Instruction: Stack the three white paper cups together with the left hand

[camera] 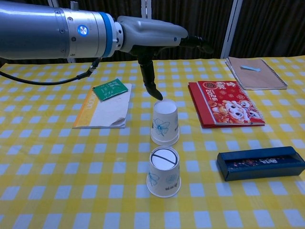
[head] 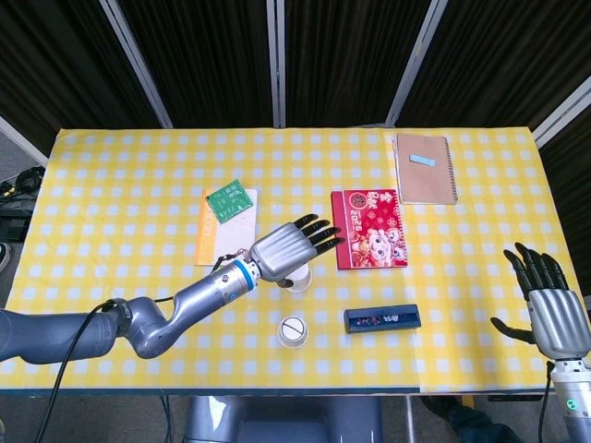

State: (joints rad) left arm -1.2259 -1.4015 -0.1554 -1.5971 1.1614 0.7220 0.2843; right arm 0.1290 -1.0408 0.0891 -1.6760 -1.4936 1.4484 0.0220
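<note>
Two upside-down white paper cups with a blue flower print sit nested as one stack [camera: 165, 122] on the yellow checked cloth; in the head view the stack [head: 300, 278] peeks out under my left hand. A third upside-down cup [camera: 163, 171] [head: 292, 330] stands alone just in front of it. My left hand [camera: 157, 40] [head: 291, 247] hovers above the stack with fingers stretched flat and holds nothing; its thumb points down close to the stack's top. My right hand [head: 549, 309] rests open at the table's right edge, far from the cups.
A red 2026 booklet [camera: 224, 109] lies right of the stack, a dark blue box [camera: 260, 162] at front right, a brown notebook [camera: 255, 72] at the back right. A white-and-orange booklet with a green card [camera: 106, 106] lies to the left.
</note>
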